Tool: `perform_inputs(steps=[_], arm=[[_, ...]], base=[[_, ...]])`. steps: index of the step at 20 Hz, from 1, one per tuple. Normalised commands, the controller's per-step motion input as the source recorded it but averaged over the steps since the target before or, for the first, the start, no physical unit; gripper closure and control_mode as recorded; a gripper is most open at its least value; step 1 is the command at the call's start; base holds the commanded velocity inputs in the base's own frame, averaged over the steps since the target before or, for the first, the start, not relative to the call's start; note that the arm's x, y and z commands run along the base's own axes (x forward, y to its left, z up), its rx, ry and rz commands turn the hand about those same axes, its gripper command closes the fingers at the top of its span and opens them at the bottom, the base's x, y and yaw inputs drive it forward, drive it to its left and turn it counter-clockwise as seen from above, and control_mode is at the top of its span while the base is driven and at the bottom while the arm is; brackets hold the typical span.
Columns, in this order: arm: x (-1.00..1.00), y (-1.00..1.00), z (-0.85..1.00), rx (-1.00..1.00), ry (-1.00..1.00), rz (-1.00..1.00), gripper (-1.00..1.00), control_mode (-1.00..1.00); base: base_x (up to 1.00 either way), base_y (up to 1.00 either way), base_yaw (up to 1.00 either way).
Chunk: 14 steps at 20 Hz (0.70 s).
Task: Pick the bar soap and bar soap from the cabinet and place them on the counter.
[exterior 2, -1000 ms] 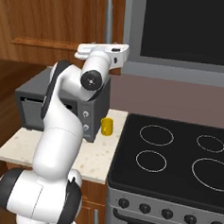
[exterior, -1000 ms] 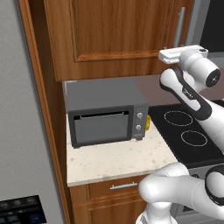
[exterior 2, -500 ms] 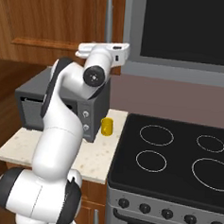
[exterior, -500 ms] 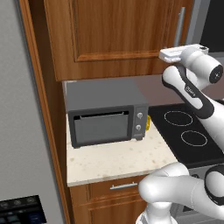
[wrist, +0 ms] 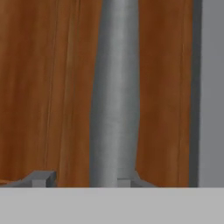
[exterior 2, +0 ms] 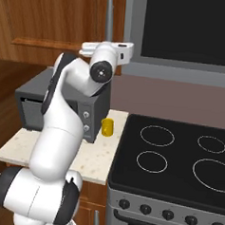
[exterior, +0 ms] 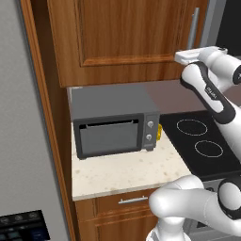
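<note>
The reddish-brown cabinet (exterior: pixel 127 37) above the microwave has its door closed, so the bar soap is hidden. My gripper (wrist: pixel 83 179) is up at the lower end of the door's vertical silver handle (wrist: pixel 114 96). The handle stands between my two fingertips. The right fingertip (wrist: pixel 124 181) is against the bar, while a gap remains between it and the left one. From the base views, my hand (exterior: pixel 200 54) presses close to the handle (exterior: pixel 193 28) at the door's right edge. The beige speckled counter (exterior: pixel 127 172) lies below.
A dark grey microwave (exterior: pixel 115 127) takes up the back of the counter, with a small yellow object (exterior 2: pixel 106 127) at its right side. The black stovetop (exterior 2: pixel 178 157) lies to the right. A tall wooden panel (exterior: pixel 42 117) bounds the counter on the left.
My jaws have narrowed around the cabinet handle over the last second. The hand has edged slightly closer to the door; nothing else has moved.
</note>
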Motion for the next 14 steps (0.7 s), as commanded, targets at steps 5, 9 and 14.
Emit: perform_inputs(steps=[5, 9, 14], arm=[[0.19, -0.23, 0.0, 0.0, 0.01, 0.02, 1.0, -1.0], [0.2, -0.14, 0.0, 0.0, 0.0, 0.0, 1.0, -1.0], [0.2, 0.0, -0.05, 0.0, -0.01, 0.0, 1.0, -1.0]], base=[[0.0, 0.0, 0.0], [0.0, 0.0, 0.0], [0.0, 0.0, 0.0]])
